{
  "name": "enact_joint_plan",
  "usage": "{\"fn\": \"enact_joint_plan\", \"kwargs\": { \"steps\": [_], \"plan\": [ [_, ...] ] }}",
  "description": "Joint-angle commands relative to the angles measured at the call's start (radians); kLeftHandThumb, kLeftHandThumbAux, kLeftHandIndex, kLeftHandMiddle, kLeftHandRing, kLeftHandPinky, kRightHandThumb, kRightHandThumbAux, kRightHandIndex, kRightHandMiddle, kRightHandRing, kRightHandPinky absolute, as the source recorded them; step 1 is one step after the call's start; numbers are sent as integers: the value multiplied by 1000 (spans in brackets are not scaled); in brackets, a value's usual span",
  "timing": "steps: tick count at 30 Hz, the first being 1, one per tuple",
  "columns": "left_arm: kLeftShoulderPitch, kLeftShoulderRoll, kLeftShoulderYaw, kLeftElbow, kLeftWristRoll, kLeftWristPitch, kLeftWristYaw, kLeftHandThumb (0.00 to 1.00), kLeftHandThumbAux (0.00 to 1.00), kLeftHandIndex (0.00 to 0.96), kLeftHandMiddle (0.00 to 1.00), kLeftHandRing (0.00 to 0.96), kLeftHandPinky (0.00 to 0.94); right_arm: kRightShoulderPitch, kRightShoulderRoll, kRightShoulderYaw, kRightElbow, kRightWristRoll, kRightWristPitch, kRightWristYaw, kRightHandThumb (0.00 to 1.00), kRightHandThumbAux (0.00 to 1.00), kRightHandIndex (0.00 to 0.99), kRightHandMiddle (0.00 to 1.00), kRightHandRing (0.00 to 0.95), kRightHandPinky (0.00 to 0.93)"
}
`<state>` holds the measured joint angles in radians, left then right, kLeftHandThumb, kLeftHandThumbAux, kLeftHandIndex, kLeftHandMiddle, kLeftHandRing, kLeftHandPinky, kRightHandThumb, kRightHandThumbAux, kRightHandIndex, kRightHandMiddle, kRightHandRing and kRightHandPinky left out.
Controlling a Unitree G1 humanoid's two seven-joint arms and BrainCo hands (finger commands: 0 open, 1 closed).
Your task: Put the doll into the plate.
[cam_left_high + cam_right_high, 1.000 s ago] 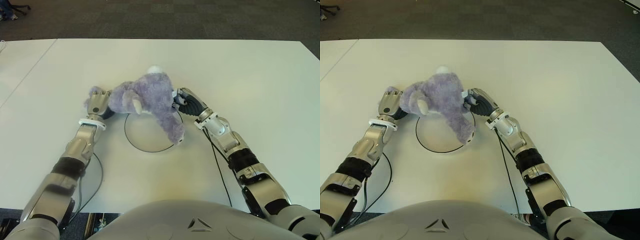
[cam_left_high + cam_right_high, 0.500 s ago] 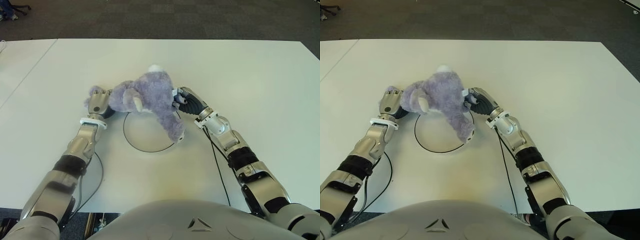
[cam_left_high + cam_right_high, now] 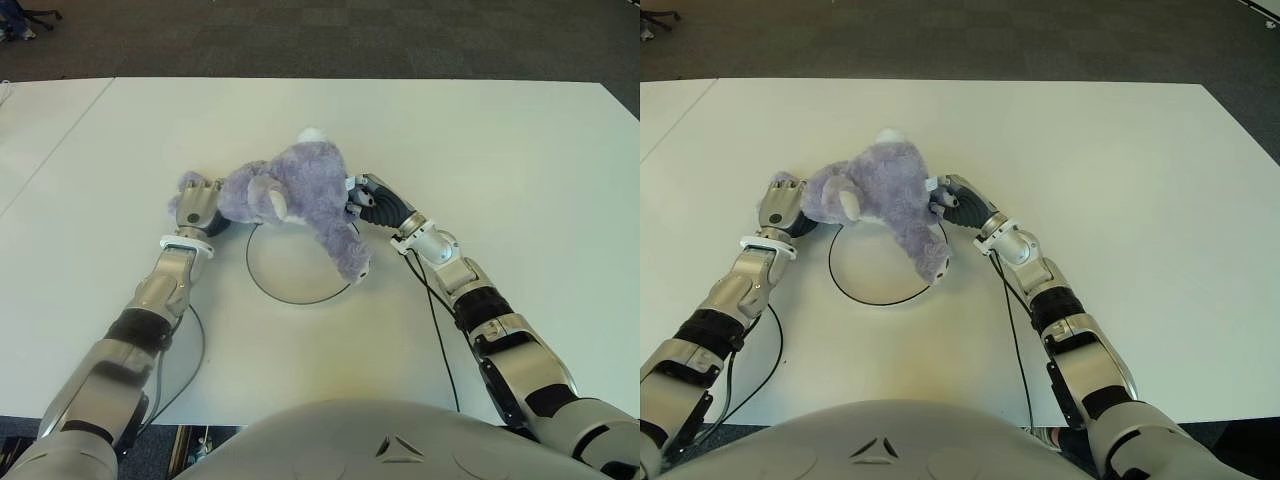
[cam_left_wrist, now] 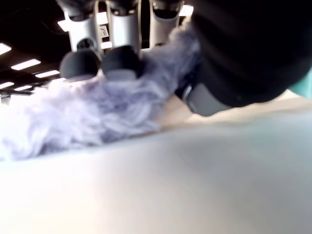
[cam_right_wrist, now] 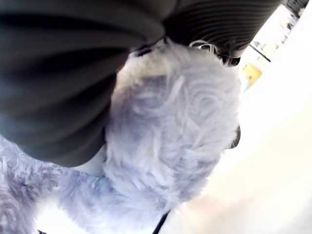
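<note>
Both hands engaged on doll (image 3: pixel 295 195), a purple plush. Left hand (image 3: pixel 196 205) grips one end of it, fingers (image 4: pixel 80 63) curled down into the fur per left wrist view; right hand (image 3: pixel 372 203) clamps the other flank, plush pressed against the palm per right wrist view. Doll sits over the far rim of the plate (image 3: pixel 262 283), a flat white disc with a dark edge line on the white worktop (image 3: pixel 520 170); most of the body lies beyond or on the far rim, and one limb reaches down over the plate's right side to the near-right rim. Cannot tell whether the body is bearing on the worktop or carried clear of it. Judged step: final placement, doll not yet centred. To do it well: draw both hands together toward the robot so the bulk comes inside the rim line, keep both grips even so the soft body does not fold or twist, lower until the plate takes the weight, then let go with both hands and withdraw sideways without dragging fur. Orientation: long axis runs roughly from the robot's left to its right, bending toward the near-right along the trailing limb; white tuft (image 3: pixel 310 134) points away from the robot.
</note>
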<state>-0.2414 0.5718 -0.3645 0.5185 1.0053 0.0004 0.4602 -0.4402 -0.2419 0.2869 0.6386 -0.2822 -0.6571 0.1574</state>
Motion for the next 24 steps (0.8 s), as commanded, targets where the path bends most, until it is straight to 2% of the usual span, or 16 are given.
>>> {"fn": "enact_joint_plan", "kwargs": {
  "steps": [1, 3, 4, 5, 6, 7, 8, 9, 10, 11, 16, 17, 18, 21, 24],
  "plan": [
    [44, -51, -45, 148, -25, -44, 84, 684, 704, 403, 466, 550, 596, -3, 15, -2, 32, 17, 0, 28, 672, 728, 418, 664, 633, 550],
    [36, -52, -49, 169, -31, -52, 106, 684, 703, 402, 453, 540, 591, -4, 19, -3, 37, 17, -4, 27, 671, 728, 417, 648, 617, 529],
    [35, -50, -50, 170, -34, -54, 113, 577, 611, 287, 390, 471, 499, -3, 21, -4, 40, 16, -7, 25, 670, 729, 414, 602, 570, 492],
    [35, -49, -51, 170, -36, -55, 118, 479, 535, 186, 309, 368, 372, -3, 23, -4, 42, 16, -9, 24, 668, 730, 409, 514, 477, 411],
    [31, -48, -55, 177, -34, -57, 130, 454, 516, 160, 289, 342, 339, -4, 25, -4, 46, 16, -11, 25, 667, 730, 408, 492, 454, 391],
    [28, -47, -58, 184, -33, -60, 139, 426, 508, 132, 255, 294, 266, -4, 26, -4, 48, 17, -13, 26, 260, 632, 271, 355, 332, 278],
    [25, -46, -64, 190, -28, -62, 152, 421, 506, 127, 250, 286, 254, -4, 27, -4, 51, 18, -12, 30, 186, 617, 247, 332, 311, 259],
    [22, -45, -68, 195, -25, -63, 162, 405, 505, 99, 215, 227, 181, -4, 28, -4, 53, 19, -12, 33, 126, 595, 188, 291, 278, 222],
    [18, -42, -74, 195, -17, -66, 178, 402, 505, 94, 209, 217, 169, -5, 29, -4, 58, 20, -12, 36, 115, 592, 179, 285, 272, 216],
    [16, -39, -79, 197, -12, -68, 190, 393, 487, 69, 184, 181, 108, -5, 30, -4, 62, 20, -12, 38, 94, 579, 135, 236, 224, 167],
    [2, -30, -107, 223, 8, -69, 262, 381, 465, 31, 136, 121, 7, -9, 33, -2, 76, 13, -21, 40, 57, 557, 54, 136, 122, 81],
    [-1, -29, -113, 227, 12, -68, 277, 373, 444, 7, 93, 84, 1, -10, 32, -1, 79, 9, -25, 38, 37, 533, 13, 54, 30, 20],
    [-4, -28, -118, 232, 17, -68, 295, 370, 439, 1, 82, 75, 0, -10, 30, 2, 78, 3, -32, 38, 32, 528, 3, 34, 7, 4],
    [-12, -27, -128, 247, 20, -70, 329, 337, 392, 0, 19, 17, 0, -11, 26, 9, 76, -7, -40, 41, 21, 477, 0, 0, 0, 0],
    [-22, -33, -132, 282, 7, -83, 364, 322, 358, 0, 0, 0, 0, -14, 17, 21, 68, -22, -38, 52, 11, 449, 0, 0, 0, 0]
  ]
}}
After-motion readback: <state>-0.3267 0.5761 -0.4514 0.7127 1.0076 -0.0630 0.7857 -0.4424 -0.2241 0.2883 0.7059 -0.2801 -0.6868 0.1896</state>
